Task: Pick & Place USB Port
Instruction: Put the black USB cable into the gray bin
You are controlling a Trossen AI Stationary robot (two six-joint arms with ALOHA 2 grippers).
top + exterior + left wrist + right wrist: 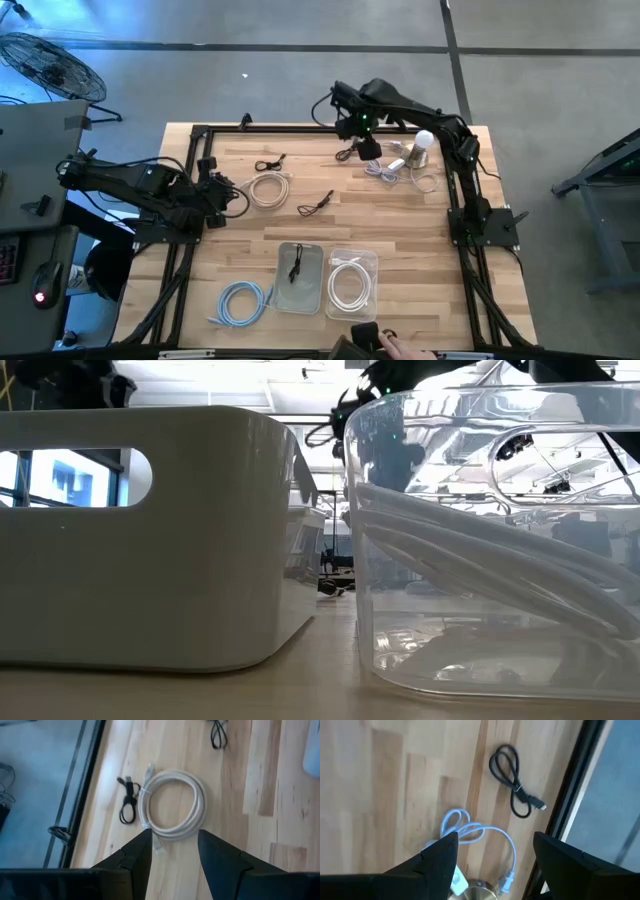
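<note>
Several short black USB cables lie flat on the wooden table: one and one mid-table, one inside the opaque bin, and one near the far edge. My right gripper hovers open above that far cable and a pale blue cable; the fingers touch neither. My left gripper is open at the table's left, its fingers just short of a white coiled cable, with a black cable beside the coil.
An opaque white bin and a clear bin holding a white cable stand at the near edge. A blue coil lies left of them. A white bulb-like object sits by the right arm. A person's hand shows at the near edge.
</note>
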